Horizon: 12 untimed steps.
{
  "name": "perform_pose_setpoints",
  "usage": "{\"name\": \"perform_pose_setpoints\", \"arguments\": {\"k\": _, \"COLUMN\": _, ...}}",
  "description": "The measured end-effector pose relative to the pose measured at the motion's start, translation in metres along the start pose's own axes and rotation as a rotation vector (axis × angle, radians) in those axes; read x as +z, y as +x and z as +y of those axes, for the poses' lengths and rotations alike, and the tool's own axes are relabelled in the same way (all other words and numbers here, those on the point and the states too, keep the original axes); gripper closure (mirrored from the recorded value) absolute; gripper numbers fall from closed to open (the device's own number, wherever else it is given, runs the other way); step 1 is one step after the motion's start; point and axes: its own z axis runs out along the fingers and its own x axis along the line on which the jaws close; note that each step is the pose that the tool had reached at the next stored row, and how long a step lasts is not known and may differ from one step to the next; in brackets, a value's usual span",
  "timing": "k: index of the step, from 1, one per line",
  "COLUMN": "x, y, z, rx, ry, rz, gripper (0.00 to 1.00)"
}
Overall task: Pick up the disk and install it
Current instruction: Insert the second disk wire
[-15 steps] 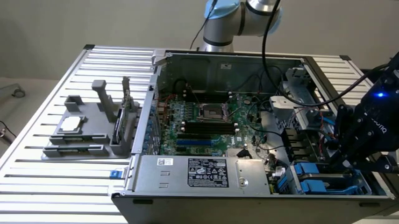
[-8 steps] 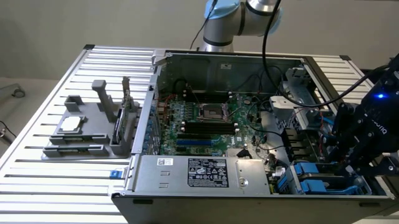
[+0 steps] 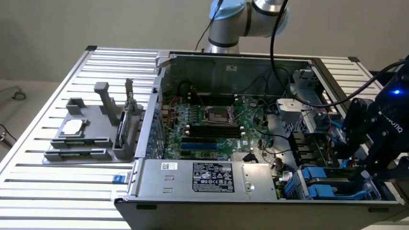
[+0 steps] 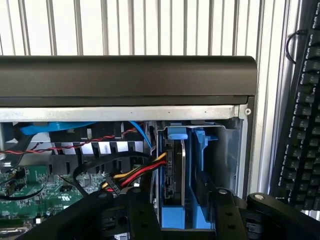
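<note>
Disk (image 4: 176, 180) stands on edge in its blue carrier inside the drive bay (image 4: 227, 160) at the near corner of the computer case (image 3: 191, 62), on the exterior view's right. The wrist view shows its metal edge, the blue tab on top and the coloured cable bundle (image 4: 142, 172) beside it; the exterior view shows the bay's blue carriers and the motherboard (image 3: 211, 127). Gripper (image 4: 187, 212) hangs just above the bay, fingers (image 4: 142, 215) spread to either side of the disk, released, not grasping it.
</note>
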Motion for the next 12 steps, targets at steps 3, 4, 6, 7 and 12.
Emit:
{"name": "perform_pose_setpoints", "arguments": {"k": 3, "x": -0.0053, "y": 0.0, "z": -0.0004, "rx": 0.0, "ry": 0.0013, "rz": 0.0005, "gripper": 0.52}}
{"name": "perform_pose_setpoints", "arguments": {"k": 4, "x": -0.0073, "y": -0.001, "z": -0.0005, "rx": 0.0, "ry": 0.0019, "rz": 0.0007, "gripper": 0.52}}
{"name": "perform_pose_setpoints", "arguments": {"k": 6, "x": -0.0117, "y": -0.001, "z": -0.0008, "rx": 0.0, "ry": 0.003, "rz": 0.001, "gripper": 0.52}}
{"name": "perform_pose_setpoints", "arguments": {"k": 7, "x": -0.0139, "y": -0.001, "z": -0.001, "rx": 0.0, "ry": 0.0035, "rz": 0.0009, "gripper": 0.52}}
{"name": "perform_pose_setpoints", "arguments": {"k": 12, "x": -0.0239, "y": -0.002, "z": -0.0018, "rx": 0.001, "ry": 0.006, "rz": 0.0023, "gripper": 0.52}}
